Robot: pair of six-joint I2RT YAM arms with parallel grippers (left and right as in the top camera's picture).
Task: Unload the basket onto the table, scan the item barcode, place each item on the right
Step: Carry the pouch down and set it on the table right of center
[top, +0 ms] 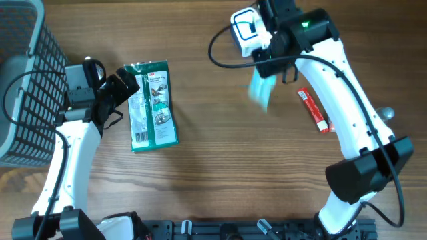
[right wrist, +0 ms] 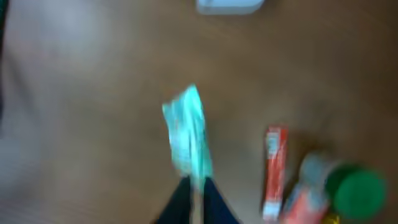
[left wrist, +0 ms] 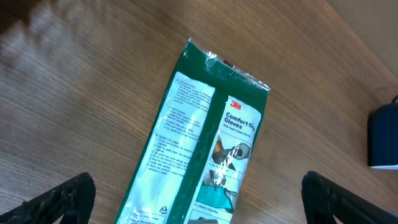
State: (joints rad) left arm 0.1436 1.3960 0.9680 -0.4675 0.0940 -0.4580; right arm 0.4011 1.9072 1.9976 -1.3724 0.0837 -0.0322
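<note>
Teal packet (right wrist: 188, 134) looked limp and light; my right end effector (right wrist: 194, 190) was clamped on its edge, left end effector (left wrist: 200, 202) spread apart.

Backdrop: brown wood-grain desk (top: 220, 187) filled every view.
Overhead, the grain ran left-right in long plank streaks, mid-brown with darker lines. Light was soft and even; shadows were short and faint. In the left wrist view the grain ran diagonally, a dark shadow sat top left, and a straight seam cut the top right corner, paler wood beyond it. Right wrist view was blurred: flat reddish-brown only.
</note>
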